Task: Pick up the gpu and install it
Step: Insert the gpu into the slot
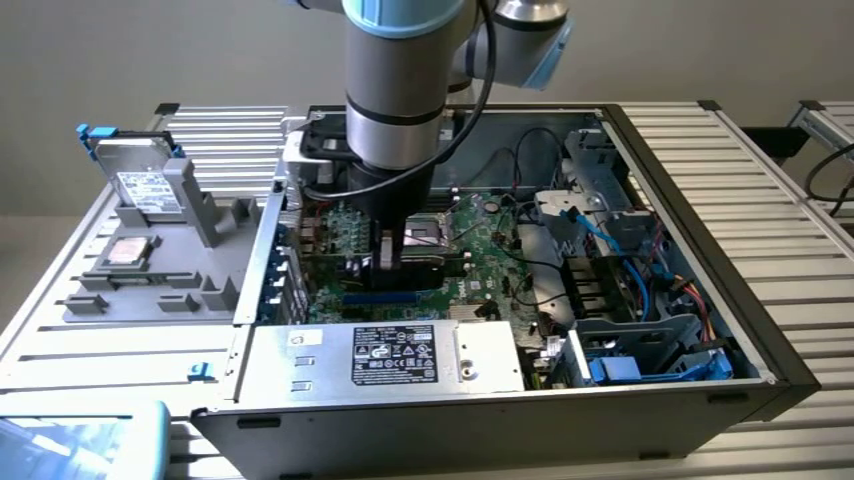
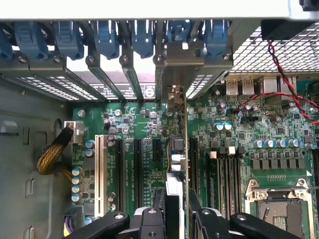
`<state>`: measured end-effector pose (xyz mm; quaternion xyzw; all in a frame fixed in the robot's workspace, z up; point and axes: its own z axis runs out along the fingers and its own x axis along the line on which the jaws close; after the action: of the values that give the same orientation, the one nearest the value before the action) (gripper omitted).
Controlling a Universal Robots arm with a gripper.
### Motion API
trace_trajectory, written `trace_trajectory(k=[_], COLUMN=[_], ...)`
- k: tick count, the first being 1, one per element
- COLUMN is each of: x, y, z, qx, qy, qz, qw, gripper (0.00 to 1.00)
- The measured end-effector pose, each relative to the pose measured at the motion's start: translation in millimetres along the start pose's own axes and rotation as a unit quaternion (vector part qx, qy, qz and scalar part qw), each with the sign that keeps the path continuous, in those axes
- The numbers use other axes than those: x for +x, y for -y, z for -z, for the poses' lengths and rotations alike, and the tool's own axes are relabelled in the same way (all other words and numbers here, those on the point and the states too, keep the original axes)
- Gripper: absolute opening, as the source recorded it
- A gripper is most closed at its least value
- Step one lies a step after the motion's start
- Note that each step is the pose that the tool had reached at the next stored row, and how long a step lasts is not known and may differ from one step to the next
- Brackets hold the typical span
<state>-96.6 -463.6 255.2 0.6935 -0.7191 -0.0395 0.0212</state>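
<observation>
1. Grey arm (image 1: 400,90) stands upright, wrist pointing straight down
2. Pincer (image 2: 177,214) faces downward, its two black fingers (image 2: 152,221) on opposite faces of the gpu (image 2: 178,164)
3. Jaws partly closed, clamping the gpu edge-on between them

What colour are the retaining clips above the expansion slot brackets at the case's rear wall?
The retaining clips are blue, which shows best in the wrist view.
</observation>
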Motion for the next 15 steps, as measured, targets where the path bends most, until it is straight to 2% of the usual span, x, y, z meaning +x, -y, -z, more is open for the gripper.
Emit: trace_trajectory(k=[9, 15], x=[0.1, 0.1], y=[-1.6, -1.6], z=[-1.9, -2.5], qx=[-0.0006, -0.0009], qy=[0.0001, 0.0036], qz=[0.000, 0.000], qw=[1.0000, 1.0000], gripper=[0.28, 0.28])
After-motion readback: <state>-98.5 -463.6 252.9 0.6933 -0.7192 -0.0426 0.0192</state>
